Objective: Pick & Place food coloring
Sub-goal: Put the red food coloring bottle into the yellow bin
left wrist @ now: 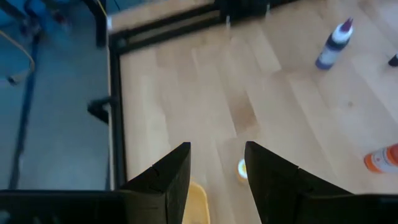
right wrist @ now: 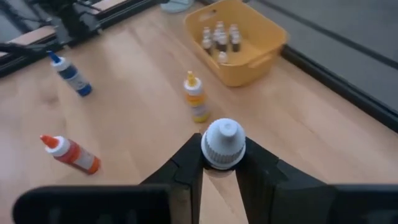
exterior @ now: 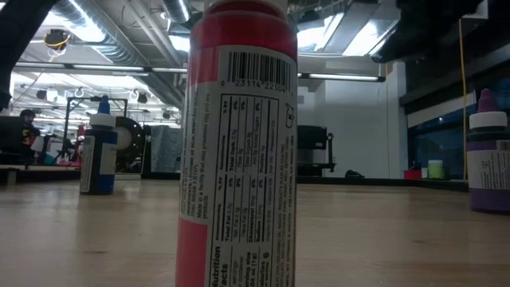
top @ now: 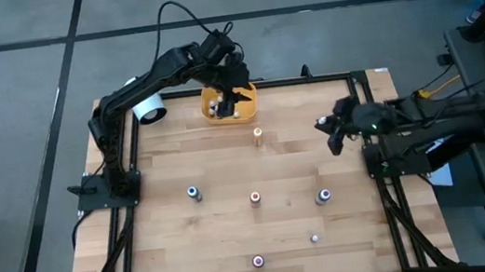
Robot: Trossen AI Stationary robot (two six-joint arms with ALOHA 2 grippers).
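My right gripper [right wrist: 219,163] is shut on a food coloring bottle with a white cap [right wrist: 224,143], near the table's right edge [top: 330,136]. My left gripper [left wrist: 217,152] hangs open and empty over the yellow bin [top: 231,103] at the far edge. The bin [right wrist: 239,43] holds several small bottles standing upright. On the wood stand a yellow bottle [top: 258,134], a blue one [top: 193,192], an orange-red one [top: 255,197], a purple one [top: 323,197] and a red one [top: 258,262]. My right gripper pinches the bottle between its two fingers just below the white cap [right wrist: 222,163]. The cap sticks up out of the fingers toward the wrist camera. The fingers hide the body. The bottle is held above the table.
A white cylinder [top: 149,109] lies left of the bin. A black frame [top: 363,92] rims the table. In the low view, the red bottle [exterior: 239,143] stands right in front of the camera, with the blue [exterior: 97,155] and purple [exterior: 488,159] ones farther back.
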